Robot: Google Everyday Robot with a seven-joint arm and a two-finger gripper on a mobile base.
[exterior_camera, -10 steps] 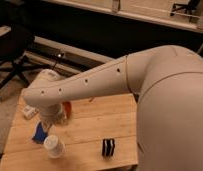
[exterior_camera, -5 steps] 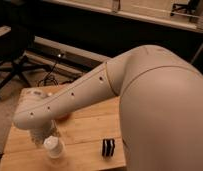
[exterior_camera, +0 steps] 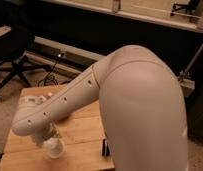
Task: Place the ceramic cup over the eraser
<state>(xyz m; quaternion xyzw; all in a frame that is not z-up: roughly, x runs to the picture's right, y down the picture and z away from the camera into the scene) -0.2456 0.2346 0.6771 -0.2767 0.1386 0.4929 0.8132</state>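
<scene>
In the camera view the robot's arm fills most of the frame, its long white forearm reaching down and left to the wooden worktop. The gripper sits at the low left end of that forearm, right on top of the ceramic cup. The cup shows just beneath it and toward the near edge of the worktop. The wrist hides the contact, so I cannot tell whether the gripper is open or clamped on the cup. The eraser stands well to the right of the gripper at about the same depth, with only a dark sliver of it showing at the edge of the arm's bulk.

The step in hand looks like the grasp of the cup, with no carry begun. The next move calls for a firm hold, a lift clear of the wood, a sideways carry to the right, and the cup's mouth brought down over the eraser.

Against half a second ago, the cup lies in much the same spot. The arm's upper bulk has swung further across the view and now covers more of the eraser.
</scene>
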